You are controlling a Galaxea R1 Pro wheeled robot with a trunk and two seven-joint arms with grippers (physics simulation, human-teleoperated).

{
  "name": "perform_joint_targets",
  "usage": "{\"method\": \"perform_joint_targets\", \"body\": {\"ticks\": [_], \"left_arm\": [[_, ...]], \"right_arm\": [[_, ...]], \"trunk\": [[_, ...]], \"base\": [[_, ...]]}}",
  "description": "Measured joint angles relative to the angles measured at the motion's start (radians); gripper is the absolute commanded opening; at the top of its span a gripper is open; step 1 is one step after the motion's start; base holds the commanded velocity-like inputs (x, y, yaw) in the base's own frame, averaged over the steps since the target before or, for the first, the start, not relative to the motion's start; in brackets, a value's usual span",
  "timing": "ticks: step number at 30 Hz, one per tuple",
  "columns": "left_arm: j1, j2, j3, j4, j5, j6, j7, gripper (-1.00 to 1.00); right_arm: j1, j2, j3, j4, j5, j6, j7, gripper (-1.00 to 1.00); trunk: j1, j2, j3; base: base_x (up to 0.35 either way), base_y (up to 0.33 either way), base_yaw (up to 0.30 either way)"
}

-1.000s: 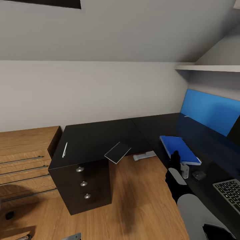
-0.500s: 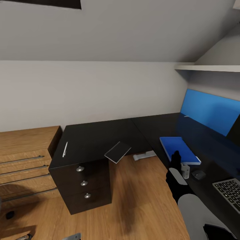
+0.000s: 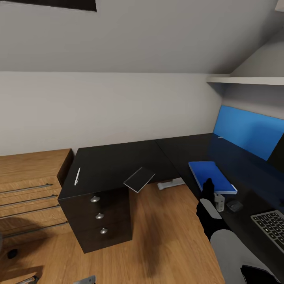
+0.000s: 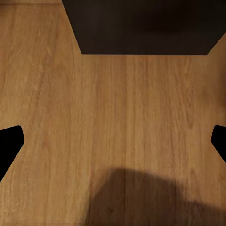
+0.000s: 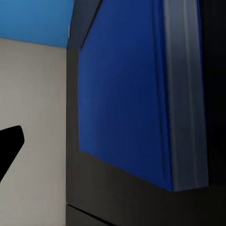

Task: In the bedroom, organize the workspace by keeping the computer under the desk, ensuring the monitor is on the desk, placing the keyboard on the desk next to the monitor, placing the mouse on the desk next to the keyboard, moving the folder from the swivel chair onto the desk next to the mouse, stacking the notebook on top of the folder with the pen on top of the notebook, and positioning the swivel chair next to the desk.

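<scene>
The blue folder (image 3: 213,177) already lies flat on the black bench (image 3: 118,163), just ahead of the right jaws (image 3: 216,199), with the mouse (image 3: 235,205) just beside those jaws and the keyboard (image 3: 272,228) beyond it. So that part looks done. Left to do: the grey notebook (image 3: 139,180) hangs half off the bench edge, well apart from the folder, and the white pen (image 3: 77,176) lies farther still. Left jaws (image 4: 113,141) spread wide over bare floor; whether the right jaws are apart, I cannot tell.
</scene>
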Motion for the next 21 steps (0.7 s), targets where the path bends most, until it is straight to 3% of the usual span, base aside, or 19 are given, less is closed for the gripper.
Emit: {"method": "perform_joint_targets", "body": {"ticks": [5,21], "left_arm": [[0.000,0.000,0.000,0.000,-0.001,-0.001,0.000,1.00],[0.000,0.000,0.000,-0.001,-0.001,0.001,0.001,1.00]], "right_arm": [[0.000,0.000,0.000,0.000,0.000,0.000,0.000,1.00],[0.000,0.000,0.001,0.000,0.000,-0.001,0.001,1.00]], "trunk": [[0.000,0.000,0.000],[-0.061,0.112,0.050]], "base": [[0.000,0.000,0.000],[0.000,0.000,0.000]]}}
